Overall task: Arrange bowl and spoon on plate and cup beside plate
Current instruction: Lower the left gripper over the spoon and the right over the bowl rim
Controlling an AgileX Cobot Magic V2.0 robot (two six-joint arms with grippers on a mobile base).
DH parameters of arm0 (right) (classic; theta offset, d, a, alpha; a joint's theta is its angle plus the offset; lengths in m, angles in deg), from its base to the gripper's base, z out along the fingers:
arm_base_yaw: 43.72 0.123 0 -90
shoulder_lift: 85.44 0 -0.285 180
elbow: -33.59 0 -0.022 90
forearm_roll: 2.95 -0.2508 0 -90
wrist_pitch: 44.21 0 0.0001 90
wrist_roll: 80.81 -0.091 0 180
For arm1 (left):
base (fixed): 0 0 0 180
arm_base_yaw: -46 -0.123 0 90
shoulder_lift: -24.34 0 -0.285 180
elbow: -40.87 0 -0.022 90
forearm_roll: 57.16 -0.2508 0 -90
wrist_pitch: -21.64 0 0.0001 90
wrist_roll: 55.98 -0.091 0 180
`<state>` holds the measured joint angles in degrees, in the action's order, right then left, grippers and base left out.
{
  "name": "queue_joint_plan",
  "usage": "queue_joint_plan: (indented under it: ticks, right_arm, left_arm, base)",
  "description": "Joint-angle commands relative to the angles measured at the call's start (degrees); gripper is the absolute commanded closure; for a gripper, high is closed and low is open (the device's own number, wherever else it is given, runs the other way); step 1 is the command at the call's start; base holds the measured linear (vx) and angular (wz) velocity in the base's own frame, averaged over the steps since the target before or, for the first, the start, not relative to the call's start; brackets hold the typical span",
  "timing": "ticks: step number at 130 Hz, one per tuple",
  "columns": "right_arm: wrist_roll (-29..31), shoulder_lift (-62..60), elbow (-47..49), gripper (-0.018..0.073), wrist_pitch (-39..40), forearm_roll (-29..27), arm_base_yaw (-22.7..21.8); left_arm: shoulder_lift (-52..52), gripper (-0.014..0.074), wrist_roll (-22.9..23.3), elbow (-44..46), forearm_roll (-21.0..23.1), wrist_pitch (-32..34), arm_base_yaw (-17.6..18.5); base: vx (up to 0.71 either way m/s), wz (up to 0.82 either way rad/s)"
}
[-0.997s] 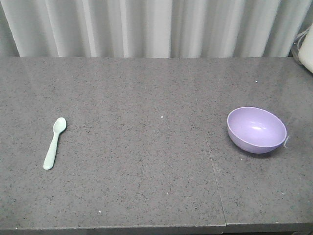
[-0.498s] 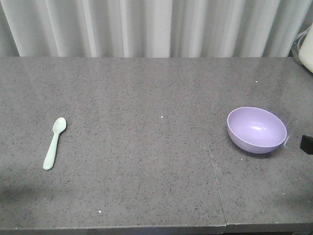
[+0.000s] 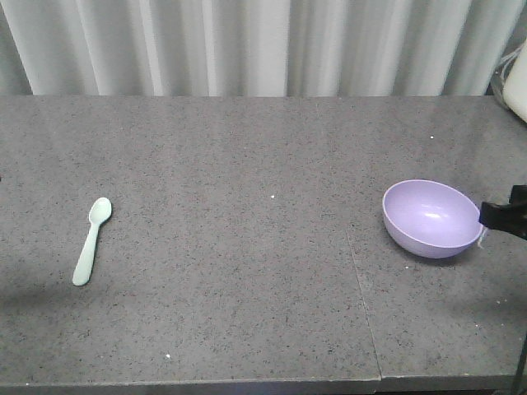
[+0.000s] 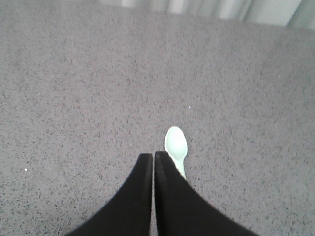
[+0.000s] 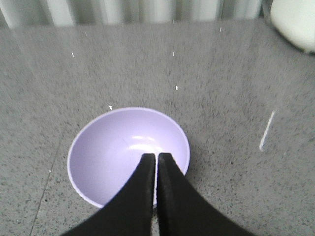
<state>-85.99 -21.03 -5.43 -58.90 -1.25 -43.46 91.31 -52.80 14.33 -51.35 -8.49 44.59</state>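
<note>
The mint-green spoon (image 3: 92,239) lies on the grey table at the left, scoop pointing away. In the left wrist view my left gripper (image 4: 153,155) is shut and empty just left of the spoon (image 4: 175,142), and its right finger hides most of the handle. The lavender bowl (image 3: 431,218) sits upright at the right. My right gripper (image 3: 501,216) comes in from the right edge beside it. In the right wrist view it (image 5: 156,156) is shut and empty over the near side of the bowl (image 5: 106,157). The plate and the cup are out of view.
A pale pleated curtain (image 3: 263,45) hangs behind the table. A white object (image 3: 517,82) stands at the far right corner. A thin white sliver (image 5: 266,130) lies on the table right of the bowl. A seam (image 3: 362,304) crosses the tabletop.
My right gripper has come into the front view from the right edge and moved up to the bowl. A shadow has grown at the lower left. Spoon and bowl have not moved.
</note>
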Motion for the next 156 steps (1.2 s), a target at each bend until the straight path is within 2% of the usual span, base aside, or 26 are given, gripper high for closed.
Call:
queue_joint_plan:
  ticks: [1, 21, 45, 65, 87, 103, 130, 156]
  right_arm:
    - [0.22, 3.72, 6.37, 0.054, -0.44, 0.13, -0.2]
    - [0.22, 11.17, 16.45, 0.0523, -9.04, -0.91, -0.2]
    - [0.33, 18.09, 25.5, 0.0456, -15.85, -1.34, -0.2]
    - [3.36, 21.85, 29.52, 0.0333, -19.56, -3.25, -0.2]
    - [5.18, 24.39, 29.97, 0.0184, -19.7, -5.05, -0.2]
    - [5.18, 25.29, 29.97, 0.013, -19.7, -5.05, -0.2]
    - [5.18, 25.32, 29.91, 0.0127, -19.16, -4.91, -0.2]
    - [5.18, 25.32, 29.91, 0.0127, -19.21, -4.86, -0.2]
  left_arm:
    - [3.53, 0.0601, -2.44, 6.5, 2.04, -2.43, -0.09]
    - [11.75, 0.0592, -5.58, 15.23, 2.09, -9.87, -0.09]
    - [18.22, 0.0546, -7.55, 21.15, 1.92, -12.55, -0.03]
    - [22.22, 0.0435, -7.84, 24.71, 1.92, -15.39, 0.49]
    - [25.03, 0.0244, -7.88, 26.56, 2.12, -17.47, 0.57]
    - [26.06, 0.015, -7.88, 26.56, 2.12, -17.47, 0.57]
    - [29.79, 0.0134, -9.72, 27.01, 1.85, -18.23, 1.83]
    - [37.19, 0.0135, -9.8, 34.05, 1.82, -24.49, 4.7]
  base:
    - [0.0, 0.0]
    - [0.0, 0.0]
    - [0.0, 0.0]
    - [0.0, 0.0]
    - [0.0, 0.0]
    - [0.0, 0.0]
    - [0.0, 0.0]
    - [0.0, 0.0]
